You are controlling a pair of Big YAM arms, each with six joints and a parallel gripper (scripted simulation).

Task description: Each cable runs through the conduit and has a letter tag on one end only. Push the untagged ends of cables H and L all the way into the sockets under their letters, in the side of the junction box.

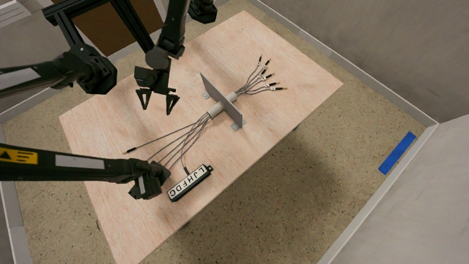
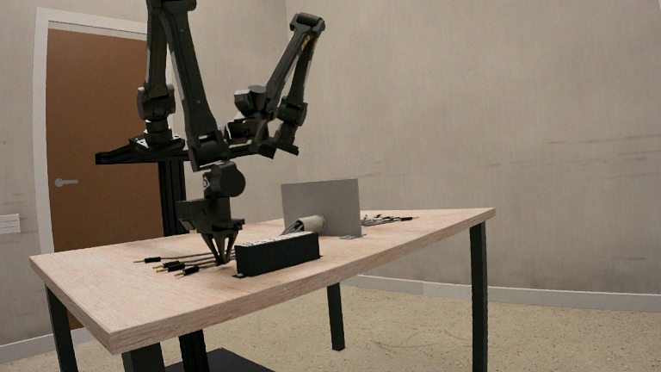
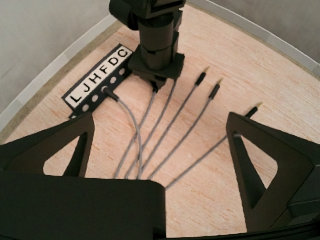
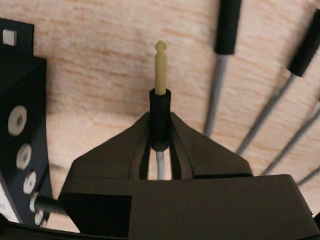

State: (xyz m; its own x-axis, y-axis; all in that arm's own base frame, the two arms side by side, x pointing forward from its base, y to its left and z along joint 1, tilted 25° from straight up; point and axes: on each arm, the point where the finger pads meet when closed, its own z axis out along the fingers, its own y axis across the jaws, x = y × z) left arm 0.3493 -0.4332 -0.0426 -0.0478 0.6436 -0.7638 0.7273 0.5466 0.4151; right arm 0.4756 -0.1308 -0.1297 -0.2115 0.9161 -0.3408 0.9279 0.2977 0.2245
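The right claw (image 2: 222, 262) (image 3: 157, 86) (image 4: 159, 119) grips a black plug (image 2: 209, 264) (image 3: 155, 90) (image 4: 160, 127) beside the junction box (image 1: 189, 182) (image 2: 277, 253) (image 3: 97, 82) (image 4: 22, 125), near the surface's (image 1: 294, 57) (image 2: 121, 300) (image 3: 200, 200) (image 4: 100, 75) long edge. The left claw (image 1: 155, 110) (image 3: 160, 119) hangs wide open.

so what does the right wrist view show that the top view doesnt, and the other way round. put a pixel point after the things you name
Only the right wrist view: a plug (image 4: 160, 120) between the right gripper's fingers, its brass tip pointing away from the gripper, and the round sockets in the box's side.

Only the top view: the conduit (image 1: 215, 110), the grey panel (image 1: 221, 98) it passes through, the tagged ends and the left gripper (image 1: 156, 103), open.

Both: the junction box (image 1: 190, 183) (image 4: 25, 100) with one plug (image 1: 186, 170) (image 4: 49, 204) in it, and loose grey cables.
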